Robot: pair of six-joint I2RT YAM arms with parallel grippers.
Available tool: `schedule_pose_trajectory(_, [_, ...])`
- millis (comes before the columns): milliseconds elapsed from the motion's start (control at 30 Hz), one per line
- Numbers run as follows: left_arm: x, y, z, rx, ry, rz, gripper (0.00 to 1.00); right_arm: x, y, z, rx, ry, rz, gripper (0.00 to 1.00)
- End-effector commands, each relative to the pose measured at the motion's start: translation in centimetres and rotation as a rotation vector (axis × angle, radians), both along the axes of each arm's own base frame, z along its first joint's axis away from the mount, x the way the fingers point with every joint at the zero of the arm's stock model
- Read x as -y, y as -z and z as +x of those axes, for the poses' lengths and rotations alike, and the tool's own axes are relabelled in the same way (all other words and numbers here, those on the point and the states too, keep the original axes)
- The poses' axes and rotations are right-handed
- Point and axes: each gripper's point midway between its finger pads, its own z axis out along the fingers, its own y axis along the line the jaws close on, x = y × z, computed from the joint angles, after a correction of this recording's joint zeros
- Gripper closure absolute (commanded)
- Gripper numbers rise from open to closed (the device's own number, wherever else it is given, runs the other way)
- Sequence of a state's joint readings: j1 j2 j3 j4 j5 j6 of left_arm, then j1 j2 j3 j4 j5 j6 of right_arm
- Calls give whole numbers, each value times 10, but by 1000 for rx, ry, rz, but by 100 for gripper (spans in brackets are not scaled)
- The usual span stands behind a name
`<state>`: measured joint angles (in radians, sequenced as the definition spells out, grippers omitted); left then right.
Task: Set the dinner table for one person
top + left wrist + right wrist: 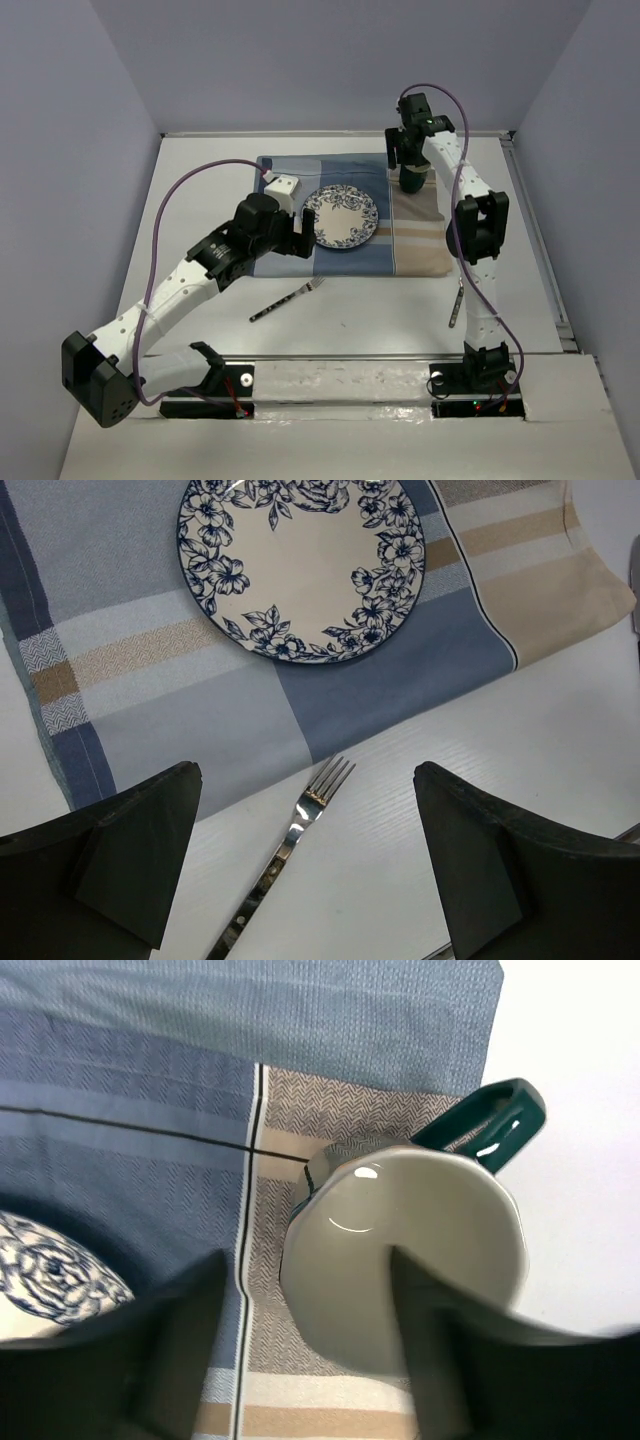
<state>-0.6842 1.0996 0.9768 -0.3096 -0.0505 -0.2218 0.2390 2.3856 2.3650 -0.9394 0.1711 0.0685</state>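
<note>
The white dinner table point(380, 310) carries a blue-and-beige striped cloth point(420, 235) with a blue-flowered plate point(341, 217) on it. A fork point(288, 300) lies on the bare table in front of the cloth. My left gripper point(300, 237) is open and empty, hovering over the cloth's near edge; in the left wrist view the fork point(300, 825) lies below, between its fingers point(140, 850). My right gripper point(410, 165) is open at a green mug point(411, 181) standing on the cloth's far right. In the right wrist view one finger point(450, 1350) reaches inside the mug point(400, 1250); the other point(170, 1350) is outside, clear of the wall.
A knife point(456, 303) lies on the table at the right, beside the right arm. The plate point(300, 565) also shows in the left wrist view, beyond the fork. Grey walls enclose the table at the back and on both sides.
</note>
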Motion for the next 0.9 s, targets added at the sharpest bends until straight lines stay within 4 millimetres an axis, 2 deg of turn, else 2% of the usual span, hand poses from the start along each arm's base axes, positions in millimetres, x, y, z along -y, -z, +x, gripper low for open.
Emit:
schedule_pose_trajectory(0, [6,-29,7,56,1,-66,1,-2,-62,17,173,34,23,14])
schedule_pose_trajectory(67, [7,-29,8,57,4,-69,1,-3,-83,16,210,53,56,4])
schedule_pose_trajectory(100, [7,-30,9,63,5,-66,1,-3,-104,11,244,63,77,4])
schedule_pose_trajectory(133, [8,-31,10,66,9,-69,1,-3,-113,7,259,91,103,3])
schedule_pose_trajectory(167, [8,-31,10,67,16,-67,1,2,-130,-6,277,117,114,3])
schedule_pose_trajectory(267, [10,-29,8,67,29,-72,1,17,-136,-38,268,261,147,6])
schedule_pose_trajectory(300, [9,-27,7,65,30,-72,1,30,-96,-62,183,322,94,8])
schedule_pose_trajectory(333, [8,-26,4,69,32,-74,1,37,-118,-88,230,388,145,10])
schedule_pose_trajectory(367, [7,-24,3,68,32,-74,1,43,-108,-108,213,428,147,13])
schedule_pose_trajectory(400, [5,-17,1,59,33,-65,1,53,-58,-145,101,469,103,22])
schedule_pose_trajectory(433, [3,-16,-2,60,32,-68,1,56,-68,-171,127,523,165,25])
schedule_pose_trajectory(467, [7,-14,-7,48,62,-82,1,68,-54,-195,87,573,169,28])
schedule_pose_trajectory(500, [5,-11,-11,41,65,-80,1,74,-17,-232,-17,612,154,31])
schedule_pose_trajectory(533, [6,-10,-13,37,71,-83,1,77,-22,-253,-4,670,219,34])
schedule_pose_trajectory(567, [7,-9,-16,37,80,-84,1,80,-11,-272,-54,700,250,36])
schedule_pose_trajectory(633, [9,-9,-20,40,93,-85,1,80,6,-298,-114,752,296,39])
schedule_pose_trajectory(667, [13,-9,-24,42,110,-85,1,78,20,-317,-171,766,293,39])
schedule_pose_trajectory(767, [19,-12,-30,54,134,-88,1,79,40,-338,-250,836,288,39])
schedule_pose_trajectory(867, [21,-13,-35,68,151,-81,1,78,55,-343,-303,866,271,38])
